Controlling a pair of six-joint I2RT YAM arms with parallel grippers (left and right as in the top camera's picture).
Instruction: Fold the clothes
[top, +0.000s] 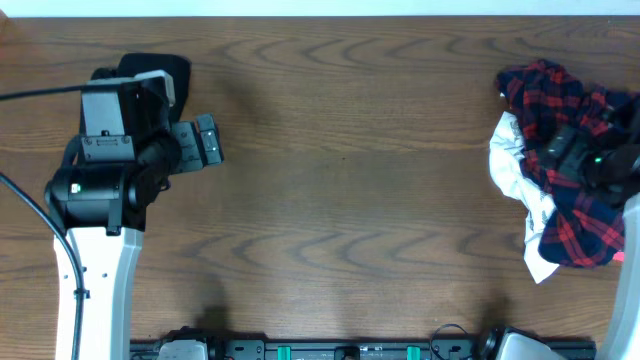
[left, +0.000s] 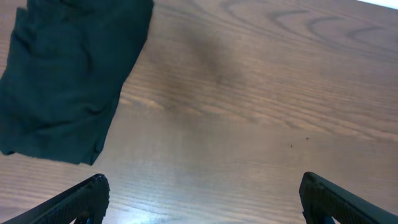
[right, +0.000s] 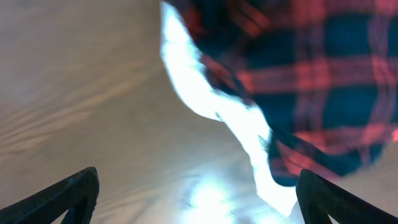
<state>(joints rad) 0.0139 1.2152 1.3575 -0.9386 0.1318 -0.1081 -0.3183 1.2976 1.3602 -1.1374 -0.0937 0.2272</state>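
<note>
You have a dark brown wooden tabletop (top: 350, 180) with the clothes lying in two places at opposite ends.

Your left arm (top: 98, 260), with a white lower link and a black wrist, reaches up along the left edge. Of your right arm (top: 630, 270) the blurred dark gripper and part of the pale link show at the right edge.

The largest of the clothes is a crumpled red-and-navy plaid garment (top: 560, 115), heaped against the right edge of the tabletop and running from near the far right corner toward the middle of that edge. A rumpled white garment (top: 508, 160) lies tangled with it, showing along the heap's inner side and again at its near end. In the right wrist view both are blurred, the white strip lying just against the plaid.

A smaller black garment (top: 165, 70), folded into a flat, roughly rectangular bundle, lies near the far left corner and is partly hidden under your left arm's wrist in the overhead view.

Your left gripper (left: 202, 199) hangs over bare wood just beside the black bundle, its fingers spread wide and holding nothing. Your right gripper (right: 199, 196) is over the plaid and white heap, its fingers also spread wide and closed on nothing. You cannot tell from these views whether it touches the cloth.
</note>
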